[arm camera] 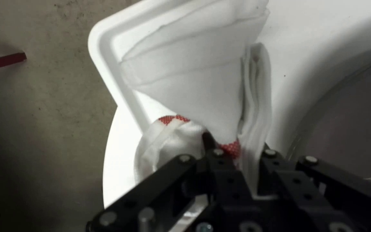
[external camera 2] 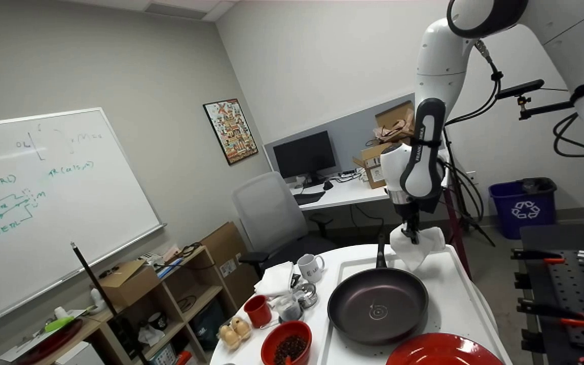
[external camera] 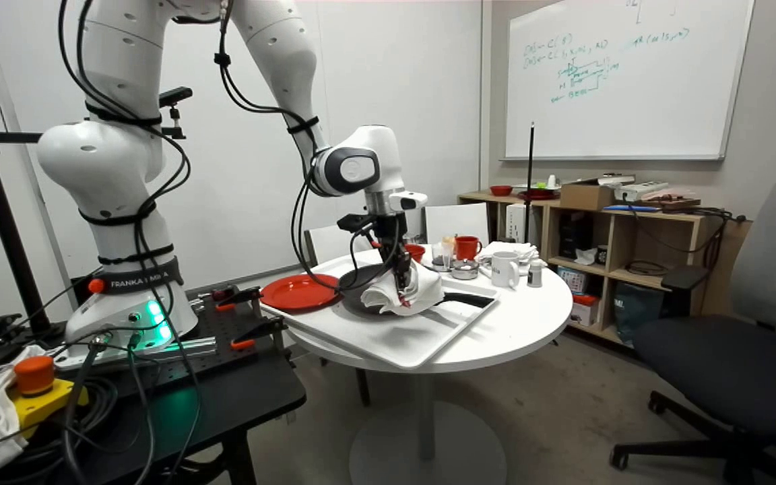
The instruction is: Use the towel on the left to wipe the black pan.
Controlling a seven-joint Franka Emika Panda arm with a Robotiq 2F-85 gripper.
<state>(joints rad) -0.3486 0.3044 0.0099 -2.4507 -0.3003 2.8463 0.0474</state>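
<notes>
Beside the pan [external camera 2: 375, 309], arm [external camera: 281, 64] arched, fingers [arm camera: 225, 172] pointing down — towel [arm camera: 198, 77] pinched.

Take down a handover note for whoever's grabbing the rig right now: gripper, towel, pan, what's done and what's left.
Gripper: shut on the towel.
Towel: hangs over the white tray, beside the black pan and apart from it in the wrist view; whether it touches the tray, I can't tell.
Pan: on the tray, inside facing up, next to the red plate.
Done: towel gripped.
Left: probably bring the towel onto the pan and wipe; whether any wiping has happened, the pictures don't show.
</notes>
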